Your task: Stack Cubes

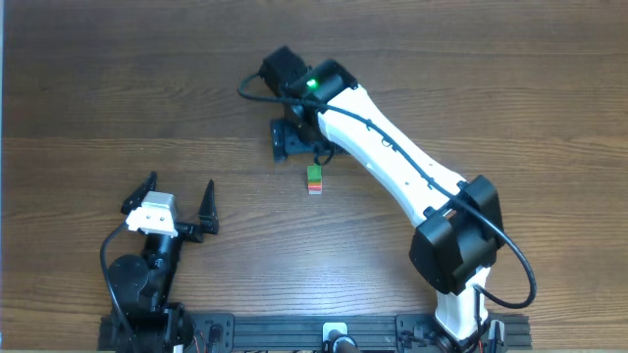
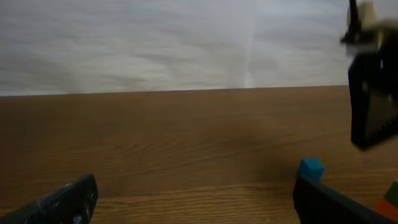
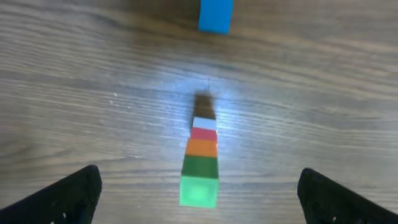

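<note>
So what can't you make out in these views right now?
Stack, left wrist view: cut off by the edge.
Blue cube: cropped by the edge, right wrist view; top view, probably under the right arm.

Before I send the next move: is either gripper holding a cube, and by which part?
Nothing is held. The left gripper and right gripper are open; the cube stack stands free below the right one.
</note>
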Controlling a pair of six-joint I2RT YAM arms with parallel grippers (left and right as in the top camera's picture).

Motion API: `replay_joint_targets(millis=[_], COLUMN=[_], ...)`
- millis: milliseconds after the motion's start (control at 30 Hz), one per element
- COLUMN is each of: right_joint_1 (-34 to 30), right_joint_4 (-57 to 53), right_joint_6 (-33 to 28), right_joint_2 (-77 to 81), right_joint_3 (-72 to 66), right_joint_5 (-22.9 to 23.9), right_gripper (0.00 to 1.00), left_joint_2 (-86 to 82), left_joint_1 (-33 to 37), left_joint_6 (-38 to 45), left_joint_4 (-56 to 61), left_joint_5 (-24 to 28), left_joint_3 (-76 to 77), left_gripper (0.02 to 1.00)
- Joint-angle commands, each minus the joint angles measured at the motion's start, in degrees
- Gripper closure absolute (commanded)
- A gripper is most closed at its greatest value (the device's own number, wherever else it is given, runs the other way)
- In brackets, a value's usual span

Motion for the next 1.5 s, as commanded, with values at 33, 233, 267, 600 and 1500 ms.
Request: replay_joint_targets(millis=[33, 233, 267, 600, 1500], right_joint_1=[-2.7, -5.1, -5.5, -7.7, -7.5], right_joint_4=[-2.8, -7.1, -7.4, -6.2, 1.2], right_joint_6=[-3.3, -5.1, -5.1, -5.7, -4.4], right_joint_2=[4.6, 15.4, 17.3, 28.0, 29.4], right_joint_3=[10.1, 23.1, 24.4, 25.3, 18.1], right_joint_5=[1.4, 1.4, 1.4, -3.1, -5.2], right_gripper=[0.009, 0.007, 0.007, 0.007, 0.009], left_joint_2=[-0.4, -0.4, -0.4, -0.4, -0.4], left_joint_1=[-0.2, -0.2, -0.2, -0.2, -0.2], left_joint_6=[0.8, 0.8, 0.8, 0.8, 0.8], left_joint_4=[-0.2, -0.2, -0.2, -0.2, -0.3], left_joint_5=[-0.2, -0.2, -0.2, -0.2, -0.2], left_joint_3=[-0.2, -0.2, -0.2, -0.2, -0.2], left_gripper=[0.018, 0.018, 0.018, 0.018, 0.018])
